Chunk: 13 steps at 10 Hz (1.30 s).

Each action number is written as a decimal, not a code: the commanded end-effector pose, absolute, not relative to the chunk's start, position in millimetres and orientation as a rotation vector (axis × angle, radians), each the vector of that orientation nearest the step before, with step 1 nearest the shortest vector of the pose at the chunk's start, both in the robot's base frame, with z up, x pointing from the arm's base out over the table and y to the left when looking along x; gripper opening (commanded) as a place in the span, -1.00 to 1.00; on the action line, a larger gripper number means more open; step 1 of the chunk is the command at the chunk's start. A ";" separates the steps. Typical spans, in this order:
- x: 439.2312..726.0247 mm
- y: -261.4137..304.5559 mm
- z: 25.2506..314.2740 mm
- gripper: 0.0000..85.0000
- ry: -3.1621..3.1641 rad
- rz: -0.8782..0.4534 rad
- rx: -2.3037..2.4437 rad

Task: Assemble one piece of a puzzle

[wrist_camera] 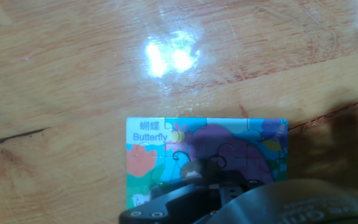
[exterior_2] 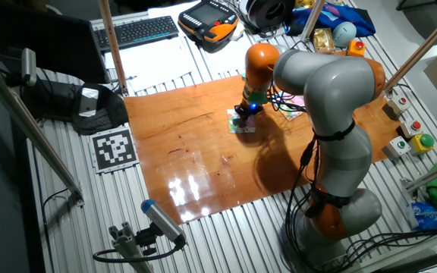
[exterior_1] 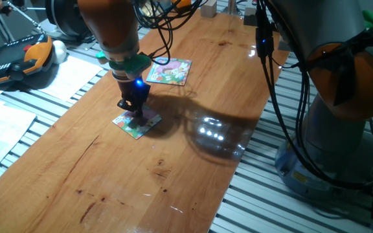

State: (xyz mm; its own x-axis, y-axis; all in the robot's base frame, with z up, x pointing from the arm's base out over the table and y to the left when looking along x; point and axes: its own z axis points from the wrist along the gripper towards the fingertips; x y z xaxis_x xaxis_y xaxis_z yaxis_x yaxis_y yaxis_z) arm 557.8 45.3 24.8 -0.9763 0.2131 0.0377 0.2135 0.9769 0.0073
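The puzzle is a small square board with a purple butterfly picture, lying flat on the wooden table. It also shows in the other fixed view and in the hand view. My gripper points straight down with its tips on or just above the board's near half. In the hand view the gripper is one dark mass over the picture, fingers together. The other fixed view shows the gripper above the board. The piece is hidden; none shows loose on the table.
A second square picture board, pink above and green-white below, lies farther back on the table. A teach pendant and papers lie off the table's left edge. The arm's grey base stands at the right.
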 end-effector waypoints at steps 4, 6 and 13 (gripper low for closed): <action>557.8 45.0 25.5 -1.00 -3.088 -0.011 -0.332; 556.6 44.0 32.0 -1.00 -3.082 0.005 -0.326; 555.4 47.2 28.1 -1.00 -3.080 0.000 -0.338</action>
